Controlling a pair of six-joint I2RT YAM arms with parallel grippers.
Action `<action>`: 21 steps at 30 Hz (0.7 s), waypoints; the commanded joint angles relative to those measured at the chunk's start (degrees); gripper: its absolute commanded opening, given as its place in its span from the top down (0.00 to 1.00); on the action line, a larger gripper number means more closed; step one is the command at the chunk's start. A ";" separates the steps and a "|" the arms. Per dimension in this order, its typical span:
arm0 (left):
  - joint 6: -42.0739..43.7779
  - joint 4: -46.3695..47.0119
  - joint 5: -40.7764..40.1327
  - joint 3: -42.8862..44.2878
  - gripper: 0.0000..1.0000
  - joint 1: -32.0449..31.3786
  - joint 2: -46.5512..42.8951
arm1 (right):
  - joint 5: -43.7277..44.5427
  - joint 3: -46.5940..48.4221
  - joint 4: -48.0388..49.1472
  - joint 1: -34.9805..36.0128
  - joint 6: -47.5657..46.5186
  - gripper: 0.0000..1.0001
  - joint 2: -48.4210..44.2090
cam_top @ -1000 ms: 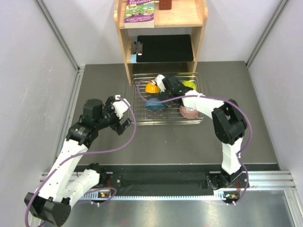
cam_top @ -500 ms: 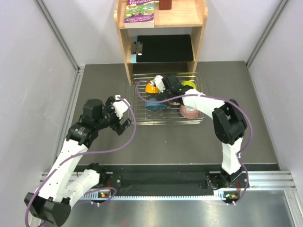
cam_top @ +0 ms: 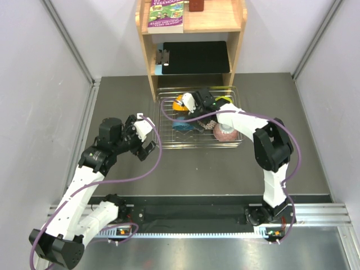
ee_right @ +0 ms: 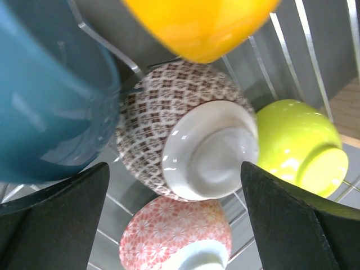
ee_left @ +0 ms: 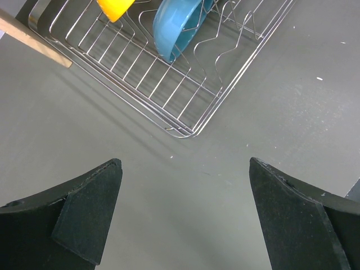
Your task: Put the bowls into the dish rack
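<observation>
The silver wire dish rack [cam_top: 169,142] sits in front of the wooden shelf. In it stand the orange bowl [cam_top: 180,103], blue bowl [cam_top: 181,125], lime-green bowl [cam_top: 226,100] and pinkish patterned bowl [cam_top: 224,131]. My right gripper [cam_top: 194,102] is over the rack, open and empty. In the right wrist view the white net-pattern bowl [ee_right: 169,135] lies on its side between the wide-apart fingers, untouched, with the orange bowl [ee_right: 197,25], blue bowl [ee_right: 50,95], lime-green bowl [ee_right: 292,146] and pinkish bowl [ee_right: 177,236] around it. My left gripper [cam_top: 145,136] is open and empty, left of the rack, above bare table [ee_left: 185,185].
A wooden shelf unit [cam_top: 191,34] stands behind the rack, with a black clipboard [cam_top: 197,56] on its lower shelf and a book [cam_top: 167,14] on top. Grey walls close in both sides. The rack's near corner [ee_left: 183,132] shows in the left wrist view.
My right gripper has shifted slightly over the rack, and the pinkish bowl shows more plainly. The left arm has not moved.
</observation>
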 commanded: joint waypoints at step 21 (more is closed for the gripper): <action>-3.31 1.35 -4.73 4.65 0.01 0.82 0.46 | 4.12 -6.35 -6.74 -2.10 1.09 0.00 -23.48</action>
